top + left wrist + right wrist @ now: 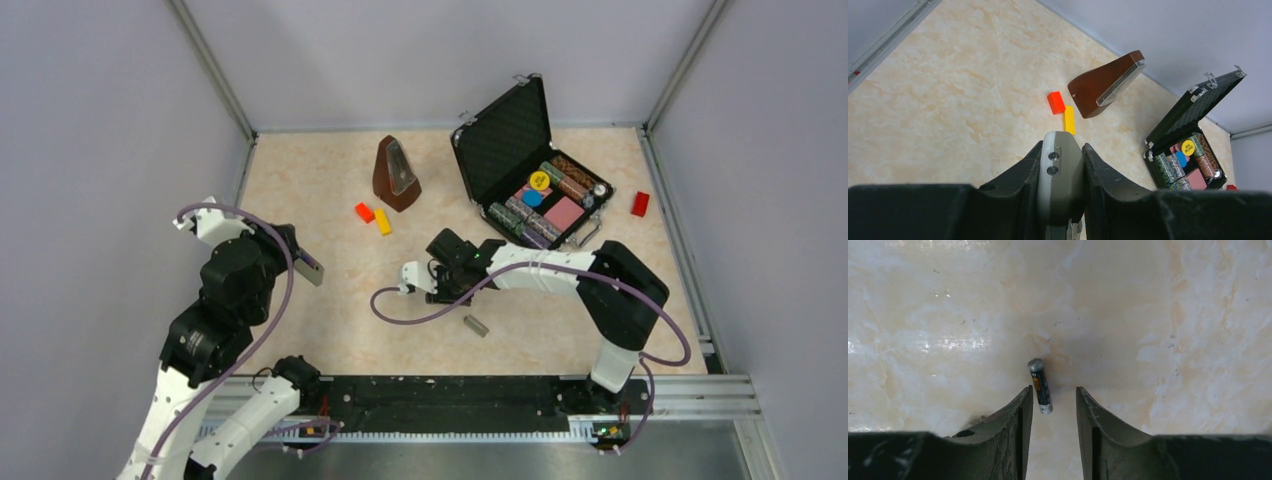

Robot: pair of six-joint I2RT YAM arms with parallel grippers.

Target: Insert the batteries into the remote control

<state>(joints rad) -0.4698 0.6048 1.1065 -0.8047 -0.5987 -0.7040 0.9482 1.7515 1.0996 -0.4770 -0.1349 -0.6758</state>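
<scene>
My left gripper [1062,150] is shut on the remote control [1063,170], gripping its white and grey sides; the remote's end sticks out past the fingertips. In the top view the remote [308,268] is held above the table's left side. My right gripper [1053,392] is open and points down at the table. One dark battery [1040,386] with silver ends lies flat between its fingertips, close to the left finger [1023,405]. In the top view the right gripper [440,268] hides this battery. The other battery is out of view.
A small flat grey cover piece [476,325] lies near the right arm. A brown metronome [396,175], a red block [364,212] and a yellow block [383,222] sit at the back. An open black case [505,140] of chips stands back right, with another red block [640,204] beside it.
</scene>
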